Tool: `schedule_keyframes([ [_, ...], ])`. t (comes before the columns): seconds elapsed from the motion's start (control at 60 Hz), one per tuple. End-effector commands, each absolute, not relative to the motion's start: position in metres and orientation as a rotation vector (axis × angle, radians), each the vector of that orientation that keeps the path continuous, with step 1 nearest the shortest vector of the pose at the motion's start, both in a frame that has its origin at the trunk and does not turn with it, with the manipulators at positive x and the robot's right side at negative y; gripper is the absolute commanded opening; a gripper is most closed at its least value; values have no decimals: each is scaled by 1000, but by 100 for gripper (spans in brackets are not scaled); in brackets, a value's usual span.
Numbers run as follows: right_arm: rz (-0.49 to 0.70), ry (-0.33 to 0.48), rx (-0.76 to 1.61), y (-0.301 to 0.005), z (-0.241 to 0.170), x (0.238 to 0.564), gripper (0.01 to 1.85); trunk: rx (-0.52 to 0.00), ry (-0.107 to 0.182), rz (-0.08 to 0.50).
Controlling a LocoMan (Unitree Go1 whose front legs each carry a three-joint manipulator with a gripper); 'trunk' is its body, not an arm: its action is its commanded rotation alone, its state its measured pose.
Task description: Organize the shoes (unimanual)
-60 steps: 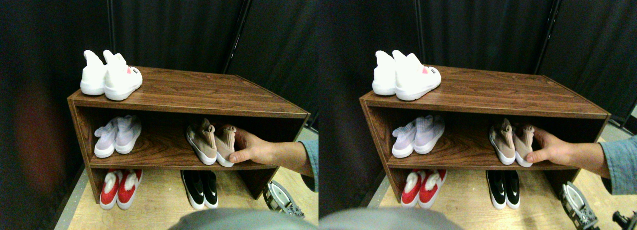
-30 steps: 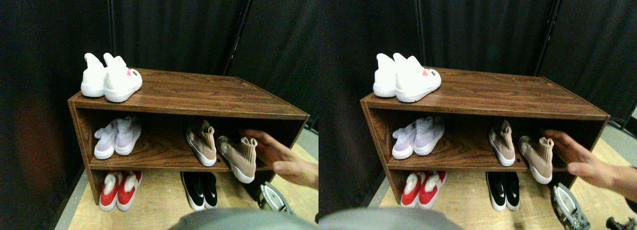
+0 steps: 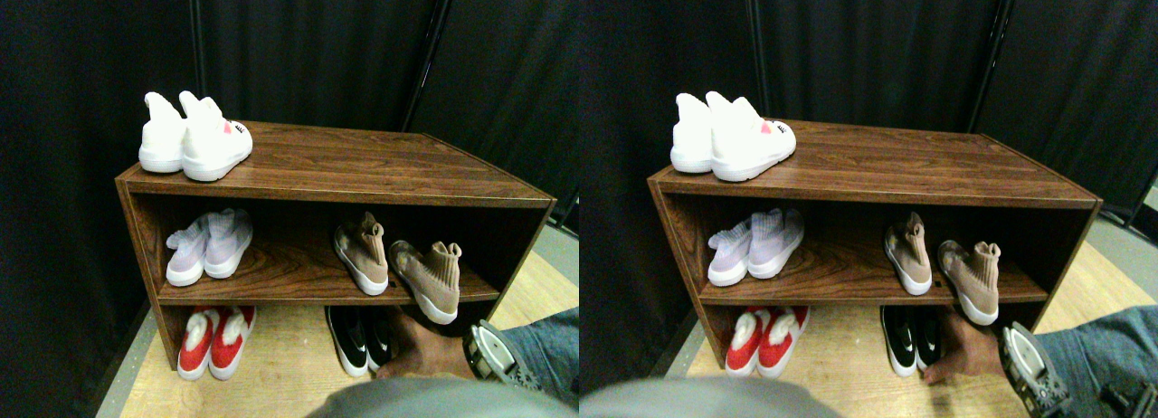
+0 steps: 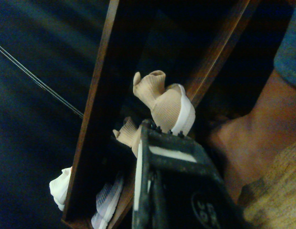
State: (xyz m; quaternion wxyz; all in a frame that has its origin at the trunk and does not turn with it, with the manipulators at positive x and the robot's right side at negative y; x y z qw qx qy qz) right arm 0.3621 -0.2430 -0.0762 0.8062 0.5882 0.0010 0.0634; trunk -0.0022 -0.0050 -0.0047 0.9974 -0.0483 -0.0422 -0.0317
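Front camera: two tan shoes (image 3: 398,262) sit on the middle board of the wooden rack (image 3: 344,174) – the right one skewed, heel over the edge. A person's hand (image 3: 425,350) touches the black shoes (image 3: 362,338) below, next to the right gripper (image 3: 493,356).

Wrist cam: tan shoes (image 4: 162,102) just past the jaw frame – can't tell if the jaws are apart or closed.

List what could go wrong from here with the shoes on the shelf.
The tan knit sock-style shoe with a white sole sits angled, its heel past the middle shelf's front edge, so a nudge might tip it off. A person's hand is by the black slip-on shoes, close to the claw, risking contact if the arm moves.
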Motion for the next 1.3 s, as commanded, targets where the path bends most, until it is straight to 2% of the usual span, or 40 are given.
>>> schedule_keyframes([
  [0.017,164,-29,1251,-242,-69,362,6,-120,-71,-62],
  [0.65,151,-48,1241,-243,-68,363,6,-107,-57,-73],
  [0.75,137,-38,1331,-243,-67,361,6,-107,-57,-73],
  [0.8,139,-28,1341,-243,-67,360,16,-108,-58,-75],
  [0.833,121,-47,1304,-242,-67,358,54,-107,-57,-73],
  [0.867,112,-59,1277,-241,-67,357,76,-107,-57,-73],
  [0.9,107,-60,1247,-241,-66,357,117,-107,-57,-73],
  [0.917,105,-59,1247,-241,-66,357,129,-107,-57,-73],
  [0.95,101,-59,1244,-240,-66,356,134,-108,-56,-73],
  [0.967,87,-62,1236,-240,-65,357,143,-108,-56,-73],
  [1.3,58,-62,1185,-239,-66,375,139,-112,-56,-69],
])
